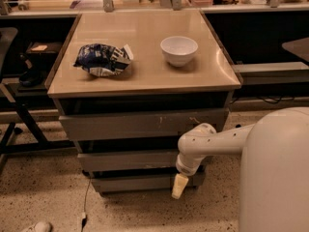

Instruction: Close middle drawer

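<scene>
Low, end effector (179,185) below middle drawer (125,160); speckled floor (48,190), tan tabletop (145,74).

You're seeing a white bowl (178,50) sitting on the tan cabinet top (145,79), at 3 o'clock from its centre. A crumpled blue snack bag (102,59) is lying at 9 o'clock, well apart from the bowl. A dark cable (87,199) is trailing over the speckled floor (48,187) at the cabinet's 7 o'clock, with a white shoe (37,226) showing near it. The gripper (179,185) is hanging at the cabinet's 5 o'clock.
</scene>
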